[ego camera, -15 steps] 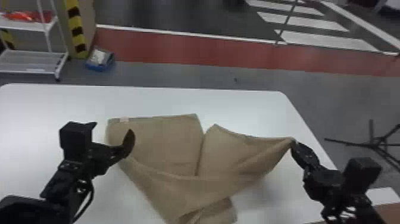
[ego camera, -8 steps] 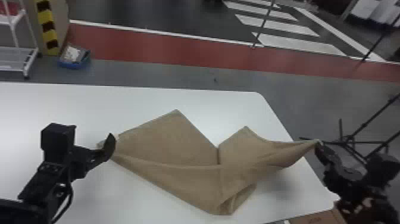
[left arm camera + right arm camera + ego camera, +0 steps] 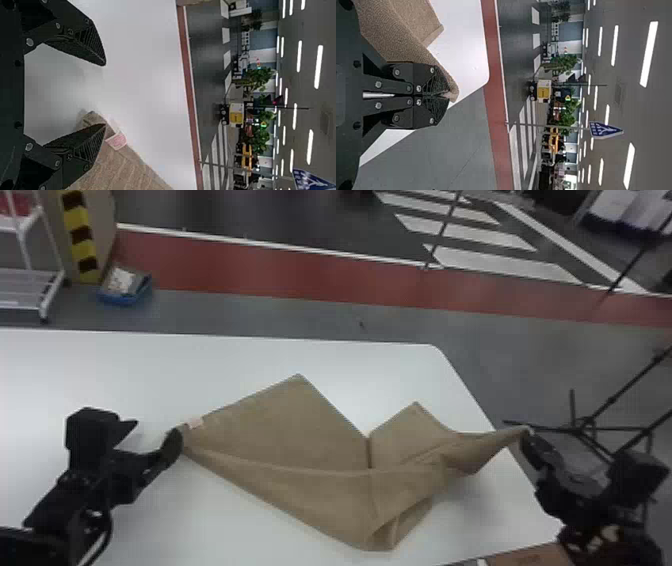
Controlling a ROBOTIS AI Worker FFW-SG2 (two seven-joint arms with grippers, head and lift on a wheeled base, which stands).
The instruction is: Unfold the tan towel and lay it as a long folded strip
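Near the table's right edge, the towel is clenched by the right gripper; beside the towel's left corner, the left gripper is spread.

The left gripper hangs over the worktop, fingers spread apart; the right gripper is near its right edge, fingers pressed together.

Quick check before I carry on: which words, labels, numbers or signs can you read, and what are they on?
No text is readable.
Label on the tan towel: pink print, too small.
Blue sign on a pole: white marks, too small.
Yellow panel in the background: too small.
Cardboard by the table: blurred marks.
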